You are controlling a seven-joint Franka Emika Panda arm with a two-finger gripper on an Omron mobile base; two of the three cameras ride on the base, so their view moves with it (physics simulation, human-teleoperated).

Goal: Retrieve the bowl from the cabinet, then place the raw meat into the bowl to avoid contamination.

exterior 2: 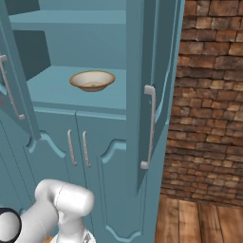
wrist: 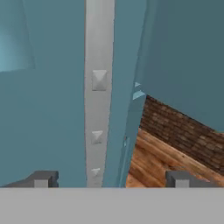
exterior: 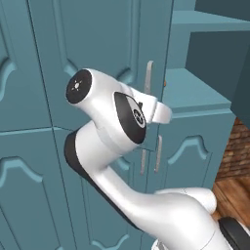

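The gripper (wrist: 111, 177) stands wide apart and holds nothing — in the hand view its two dark fingertips (wrist: 43, 178) straddle the silver bar handle (wrist: 99, 87) of a cabinet door with clear space on either side, the handle running up between them just ahead. Beyond the door's edge, wood floor (wrist: 157, 162) and a brick wall (wrist: 183, 131) show. In the left base view the white arm (exterior: 112, 146) reaches up toward that door, and its hand hides the jaws there. Further out, the cabinet (exterior 2: 95, 133) has its upper doors swung open, and the bowl (exterior 2: 92, 80) sits upright on the teal shelf (exterior 2: 57, 92), toward the front and near the middle of the opening, well apart from the shelf walls. The raw meat cannot be located in these pictures. The bowl looks rigid, light and shallow, probably ceramic-like, so it may slide on the smooth shelf if nudged and could chip if dropped. The likeliest hold is a pinch on the rim nearest the robot, one finger inside and one outside, since the whole bowl seems too wide to span — a firm, level lift would keep it from tipping out.
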